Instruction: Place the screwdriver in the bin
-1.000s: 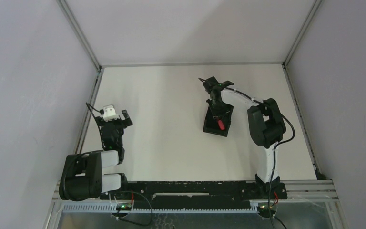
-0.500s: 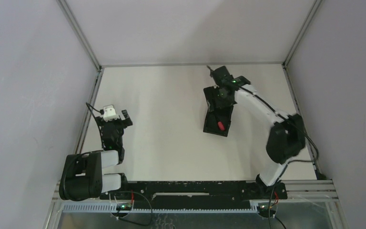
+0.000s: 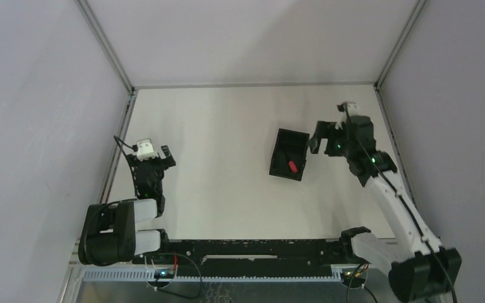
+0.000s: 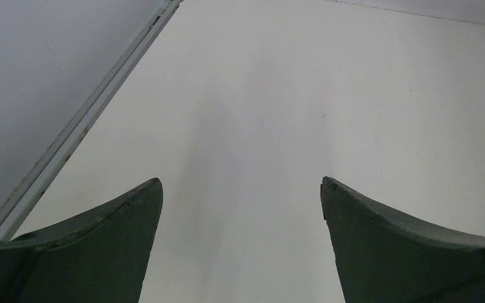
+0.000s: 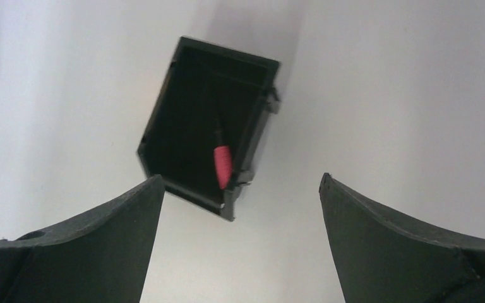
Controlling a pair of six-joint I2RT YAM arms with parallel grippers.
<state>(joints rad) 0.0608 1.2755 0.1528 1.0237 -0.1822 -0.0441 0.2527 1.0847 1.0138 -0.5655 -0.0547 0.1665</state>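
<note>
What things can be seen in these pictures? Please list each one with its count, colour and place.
black rectangular open-topped plastic bin: one, black, on the table, right of centre.
small screwdriver with a red handle and thin dark shaft: one, red and dark, lying inside the bin.
flat white table: one, white, beneath everything.
enclosure walls: three, pale grey, at the left, back and right.
left gripper: one, black, open, empty, near the table's left edge.
right gripper: one, black, open, empty, right of the bin, not touching it.
</note>
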